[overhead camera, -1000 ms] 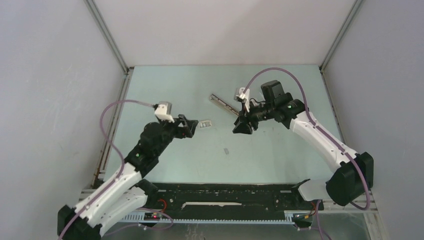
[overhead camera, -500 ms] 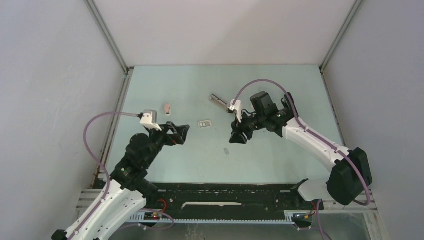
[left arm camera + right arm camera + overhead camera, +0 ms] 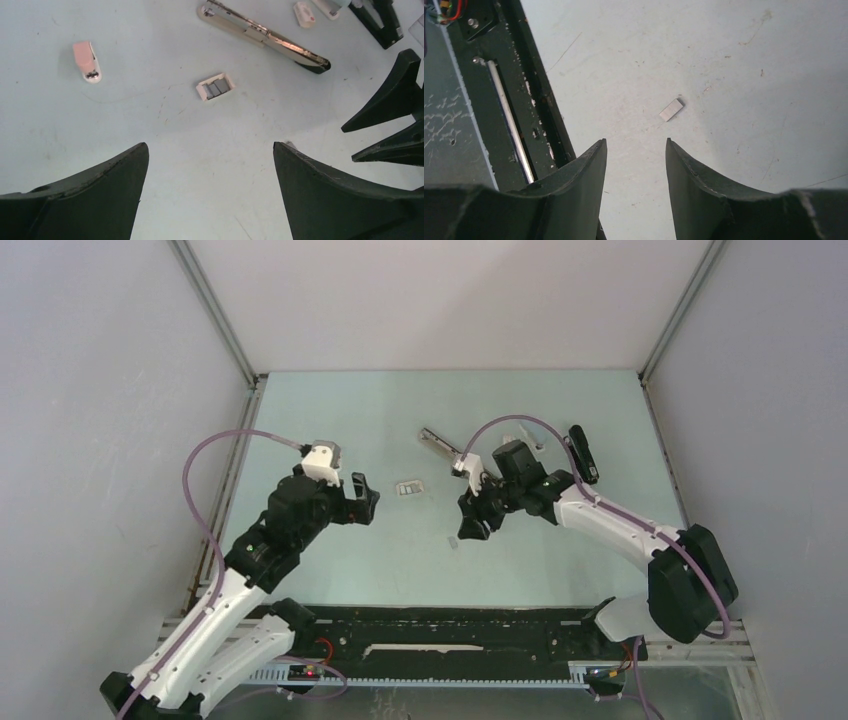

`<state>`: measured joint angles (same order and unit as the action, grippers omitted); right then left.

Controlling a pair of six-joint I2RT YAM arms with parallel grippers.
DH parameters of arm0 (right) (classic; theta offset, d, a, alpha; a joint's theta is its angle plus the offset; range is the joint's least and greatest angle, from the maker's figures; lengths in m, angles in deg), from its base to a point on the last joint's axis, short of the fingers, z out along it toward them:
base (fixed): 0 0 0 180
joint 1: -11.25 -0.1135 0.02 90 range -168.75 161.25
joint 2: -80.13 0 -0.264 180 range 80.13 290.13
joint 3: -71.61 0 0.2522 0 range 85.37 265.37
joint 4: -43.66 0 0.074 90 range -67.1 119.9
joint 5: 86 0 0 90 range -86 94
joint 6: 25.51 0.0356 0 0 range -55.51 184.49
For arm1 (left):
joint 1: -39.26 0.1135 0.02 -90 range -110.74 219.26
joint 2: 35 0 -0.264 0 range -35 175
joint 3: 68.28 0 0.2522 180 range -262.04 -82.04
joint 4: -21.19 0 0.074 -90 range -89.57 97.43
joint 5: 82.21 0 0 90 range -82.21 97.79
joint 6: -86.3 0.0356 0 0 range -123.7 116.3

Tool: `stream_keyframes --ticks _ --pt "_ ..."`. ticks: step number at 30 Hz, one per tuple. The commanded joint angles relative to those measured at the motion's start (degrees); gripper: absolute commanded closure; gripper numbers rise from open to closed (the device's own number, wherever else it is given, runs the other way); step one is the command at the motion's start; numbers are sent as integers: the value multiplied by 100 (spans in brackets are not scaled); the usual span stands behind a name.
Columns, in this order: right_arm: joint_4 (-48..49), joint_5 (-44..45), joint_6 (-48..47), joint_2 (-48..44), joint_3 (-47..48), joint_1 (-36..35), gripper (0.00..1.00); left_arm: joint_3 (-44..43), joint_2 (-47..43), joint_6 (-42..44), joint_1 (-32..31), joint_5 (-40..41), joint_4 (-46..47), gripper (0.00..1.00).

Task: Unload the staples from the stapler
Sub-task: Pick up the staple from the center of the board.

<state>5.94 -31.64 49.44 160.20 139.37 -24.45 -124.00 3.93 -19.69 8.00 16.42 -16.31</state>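
While the loose strip of staples [image 3: 671, 109] lies flat on the table [image 3: 734, 60], its long axis runs slantwise across the right wrist view, neither in line with the gap between the fingers nor square to it. It is a short, thin, pale silvery-grey bar with squared ends. It sits just beyond the tips of the right gripper [image 3: 635, 142], a little toward the right-hand finger and touching neither. Those jaws stand partly apart with nothing between them. The right arm is plainly the nearer. The left gripper [image 3: 210, 146], spread wide and empty, hangs well apart, closer to a small white tray [image 3: 199, 91] holding more grey strips [image 3: 216, 87]. I judge the right wrist needs a turn so its pads close across the strip's narrow width.
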Motion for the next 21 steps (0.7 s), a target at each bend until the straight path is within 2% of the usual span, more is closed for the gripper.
stream_keyframes --ticks 1,9,16,21 --pt "423 592 471 107 15 -224 44 -124 -66 233 173 -122 -160 0" --pt "265 1250 921 468 295 -857 42 -6 -190 28 916 -691 -14 0" --pt "104 1478 1217 680 437 -908 41 47 -262 -7 1109 -705 12 0" --pt "37 1425 1317 826 493 -975 40 72 -190 -132 1419 -1191 110 0"
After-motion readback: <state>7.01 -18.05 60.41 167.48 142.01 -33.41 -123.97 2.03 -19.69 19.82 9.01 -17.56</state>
